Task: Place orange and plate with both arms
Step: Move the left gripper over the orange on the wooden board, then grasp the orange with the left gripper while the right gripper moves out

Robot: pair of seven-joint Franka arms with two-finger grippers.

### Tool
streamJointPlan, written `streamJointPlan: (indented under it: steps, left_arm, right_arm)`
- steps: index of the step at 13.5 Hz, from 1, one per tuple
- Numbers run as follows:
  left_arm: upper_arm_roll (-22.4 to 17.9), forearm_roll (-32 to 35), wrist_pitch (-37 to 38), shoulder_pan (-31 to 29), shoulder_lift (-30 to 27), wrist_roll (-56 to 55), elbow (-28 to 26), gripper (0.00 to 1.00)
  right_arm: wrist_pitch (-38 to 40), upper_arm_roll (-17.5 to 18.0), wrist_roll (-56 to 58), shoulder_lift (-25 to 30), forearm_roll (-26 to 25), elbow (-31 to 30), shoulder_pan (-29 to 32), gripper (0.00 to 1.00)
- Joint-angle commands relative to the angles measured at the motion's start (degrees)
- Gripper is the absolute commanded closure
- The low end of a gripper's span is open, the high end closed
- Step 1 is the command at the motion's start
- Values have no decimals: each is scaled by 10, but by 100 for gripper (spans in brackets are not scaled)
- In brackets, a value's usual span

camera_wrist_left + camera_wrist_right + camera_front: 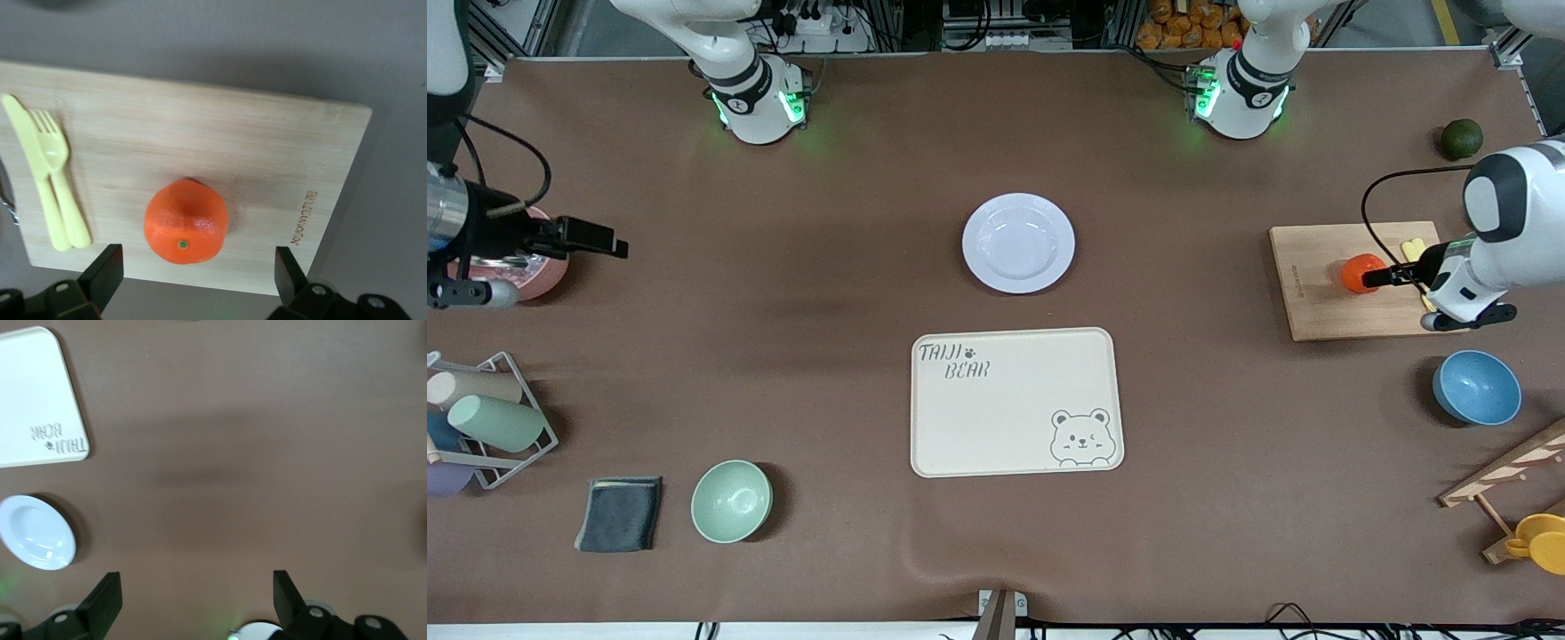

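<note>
Resting on the wooden cutting board (1352, 280) toward the left arm's end of the table (783, 356), the orange (186, 221) is round, no long axis, stem dimple up. Left pincer (193, 273) hovers over it, spread wide, not touching. Plate (1018, 243) lies mid-table. Right pincer (197, 597) is moving, spread.
</note>
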State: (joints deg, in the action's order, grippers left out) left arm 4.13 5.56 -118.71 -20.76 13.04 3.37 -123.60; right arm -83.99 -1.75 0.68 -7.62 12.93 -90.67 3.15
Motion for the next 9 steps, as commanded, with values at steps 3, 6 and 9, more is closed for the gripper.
streamJointPlan:
  steps: [3,6,9]
  left_arm:
    - [2,9,-19,1,22,-13,-6,0]
    - [0,14,-33,1,42,-14,-7,0]
    - [1,58,-41,5,48,-24,-13,0]
  right_arm:
    - [-7,4,-4,-29,49,3,10,0]
    - [-7,4,-4,-35,50,3,5,0]
    - [0,4,-5,-39,69,2,7,0]
